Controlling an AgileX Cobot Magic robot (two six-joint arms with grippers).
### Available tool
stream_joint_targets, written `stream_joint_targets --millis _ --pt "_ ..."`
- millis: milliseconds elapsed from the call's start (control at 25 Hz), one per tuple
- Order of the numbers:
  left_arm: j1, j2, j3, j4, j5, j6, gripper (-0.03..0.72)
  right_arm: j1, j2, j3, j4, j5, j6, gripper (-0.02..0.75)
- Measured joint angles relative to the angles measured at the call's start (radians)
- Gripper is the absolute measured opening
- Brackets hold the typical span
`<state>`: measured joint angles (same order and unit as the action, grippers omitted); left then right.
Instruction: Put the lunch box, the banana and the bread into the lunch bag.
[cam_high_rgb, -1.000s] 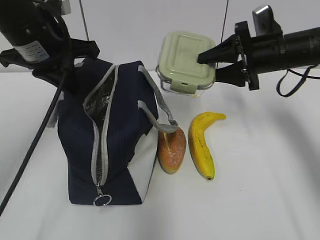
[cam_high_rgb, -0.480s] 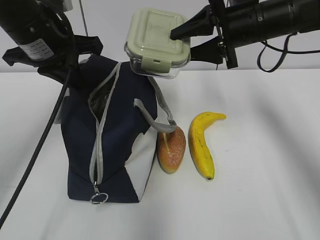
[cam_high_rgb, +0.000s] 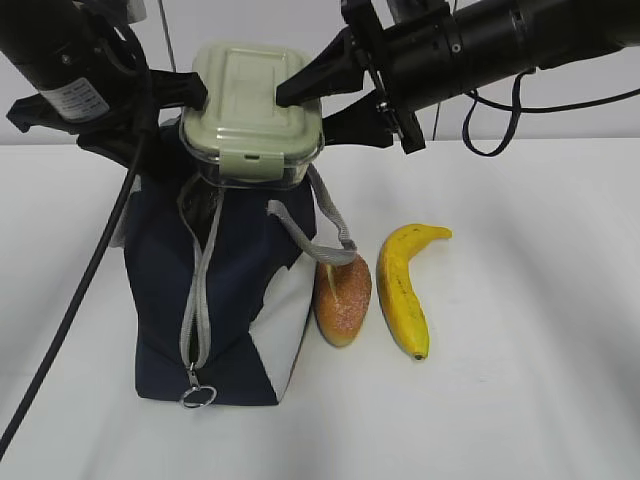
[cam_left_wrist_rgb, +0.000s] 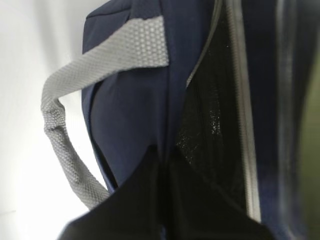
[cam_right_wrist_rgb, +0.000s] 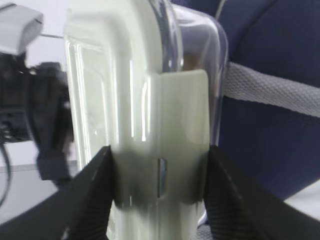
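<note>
Nearest on the worktop (cam_high_rgb: 520, 330): banana (cam_high_rgb: 403, 286) and bread (cam_high_rgb: 343, 297) lying side by side just right of the lunch bag (cam_high_rgb: 230, 290), long axes running near to far. Above the bag's open zipper slot, lunch box (cam_high_rgb: 252, 112) hanging lid-up, clamped at its right end by the right pincer (cam_high_rgb: 318, 100), directly over the opening, so probably straight down next. Farther left, left pincer (cam_left_wrist_rgb: 162, 200) pressed together on the bag's edge

The green-lidded lunch box (cam_high_rgb: 255, 110) hangs above the unzipped navy lunch bag (cam_high_rgb: 235, 290); bread (cam_high_rgb: 343, 298) and banana (cam_high_rgb: 404, 287) lie mid-bench, right of it.
</note>
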<state>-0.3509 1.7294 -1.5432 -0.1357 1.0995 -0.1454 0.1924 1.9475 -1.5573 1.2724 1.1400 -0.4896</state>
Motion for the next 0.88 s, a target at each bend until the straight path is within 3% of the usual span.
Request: stream_joint_targets --millis 440,640,880 --pt "0.000 0.000 0.000 -0.004 -0.017 0.000 -0.003 0.010 0.000 0.000 -0.286 -0.025 0.157 0.390" --pt "0.000 0.000 0.000 -0.025 -0.023 0.000 -0.003 0.024 0.000 -0.001 -0.319 -0.041 0.198 0.390" --pt "0.000 0.000 0.000 -0.039 -0.031 0.000 -0.003 0.105 0.003 -0.001 -0.345 -0.088 0.217 0.389"
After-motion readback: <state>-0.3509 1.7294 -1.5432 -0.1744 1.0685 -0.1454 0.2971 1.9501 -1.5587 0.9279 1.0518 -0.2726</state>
